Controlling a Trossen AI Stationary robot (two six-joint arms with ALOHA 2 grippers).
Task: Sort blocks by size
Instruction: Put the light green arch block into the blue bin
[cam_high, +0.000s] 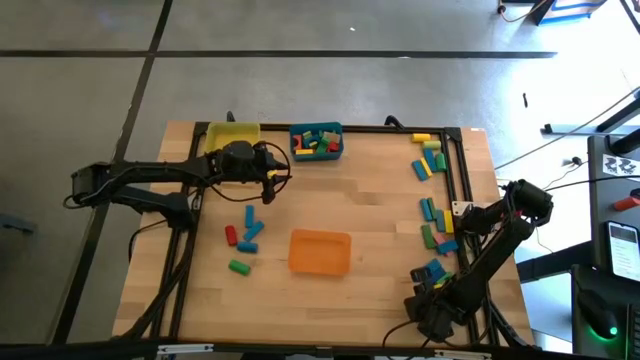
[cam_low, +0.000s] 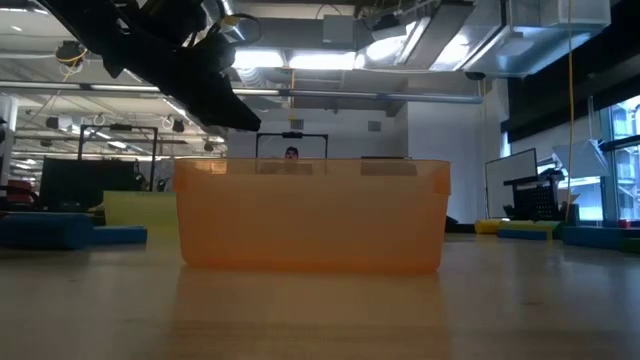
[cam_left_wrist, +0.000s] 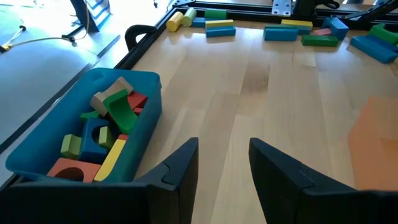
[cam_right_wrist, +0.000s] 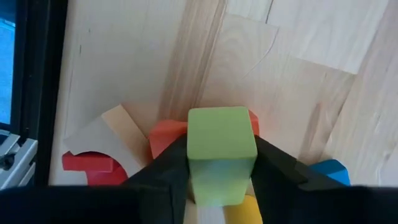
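My right gripper (cam_right_wrist: 222, 186) points down over a cluster of blocks at the table's near right and is shut on a light green block (cam_right_wrist: 221, 146). Around that block lie an orange block (cam_right_wrist: 165, 137), a red arch block (cam_right_wrist: 93, 163), a yellow one (cam_right_wrist: 239, 208) and a blue one (cam_right_wrist: 328, 169). My left gripper (cam_left_wrist: 224, 165) hovers open, with nothing between its fingers, beside the teal bin (cam_left_wrist: 146, 118), which holds several blocks. More blocks lie along the right edge (cam_high: 430, 160) and at the left (cam_high: 245, 235). My right gripper pinches the green block's two opposite side faces (cam_right_wrist: 193, 168) between its two fingers. The fingers come from above, pointing down. The block sits upright among the other blocks; whether it is lifted clear of them I cannot tell.
An orange bin (cam_high: 320, 252) stands in the table's middle near the front and fills the low view (cam_low: 312, 215). A yellow bin (cam_high: 232, 135) sits left of the teal bin (cam_high: 316, 141) at the far edge. A black frame rail (cam_high: 463, 180) runs along the right side.
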